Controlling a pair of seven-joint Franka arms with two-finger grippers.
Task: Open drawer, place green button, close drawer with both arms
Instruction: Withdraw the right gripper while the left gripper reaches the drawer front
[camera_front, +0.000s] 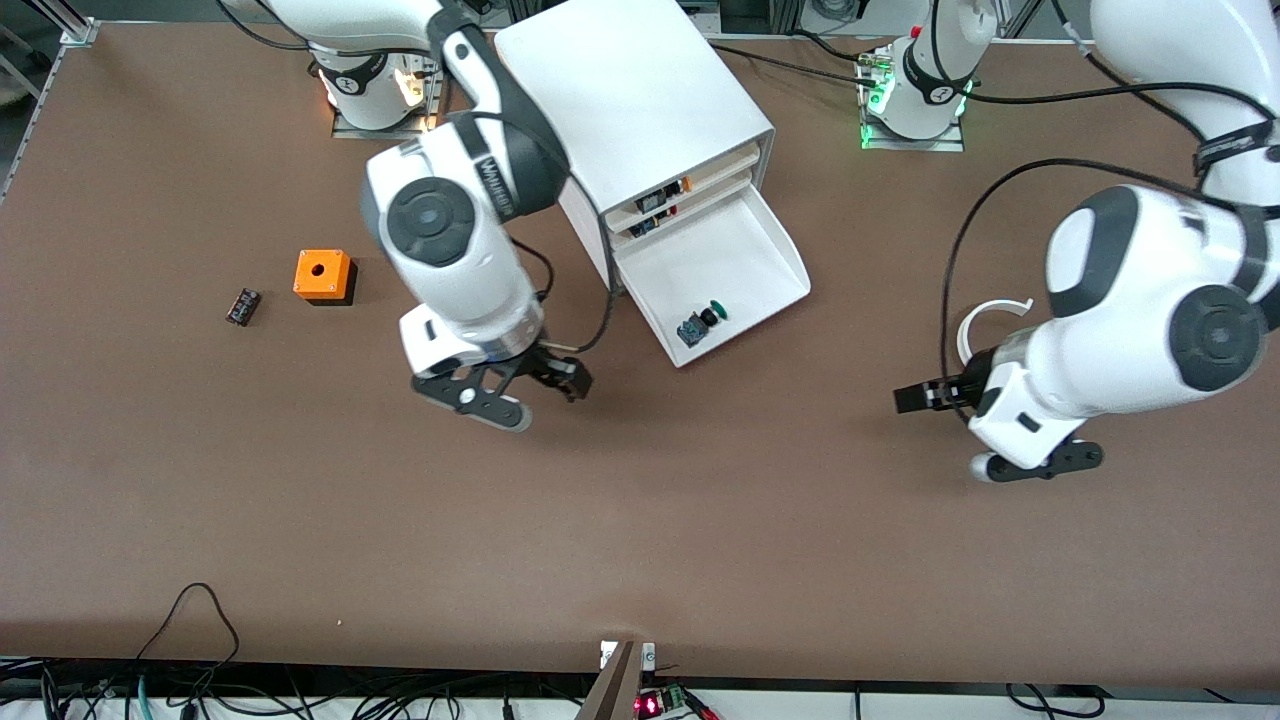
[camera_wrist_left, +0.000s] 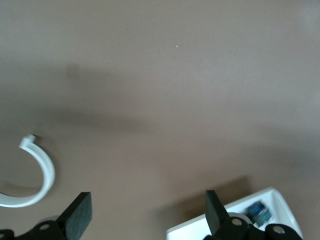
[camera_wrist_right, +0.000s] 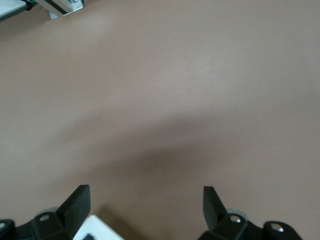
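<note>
The white cabinet (camera_front: 640, 100) stands at the back middle of the table. Its lowest drawer (camera_front: 750, 250) is pulled wide open. The button (camera_front: 701, 322) lies on its side in the drawer near the front wall, green cap up-table, blue base nearer the camera. My right gripper (camera_front: 547, 400) is open and empty, high over the table beside the drawer's front corner, toward the right arm's end. My left gripper (camera_front: 941, 433) is open and empty over bare table toward the left arm's end. The left wrist view shows its open gripper (camera_wrist_left: 147, 212), the drawer's corner (camera_wrist_left: 280, 200) and the button (camera_wrist_left: 260, 214). The right wrist view shows its open gripper (camera_wrist_right: 145, 205) over bare table.
An orange cube with a hole (camera_front: 323, 275) and a small black part (camera_front: 243, 306) lie toward the right arm's end. A white open ring (camera_front: 985, 325) lies by the left gripper, also in the left wrist view (camera_wrist_left: 42, 175). Upper drawers (camera_front: 660, 200) stand slightly open with parts showing.
</note>
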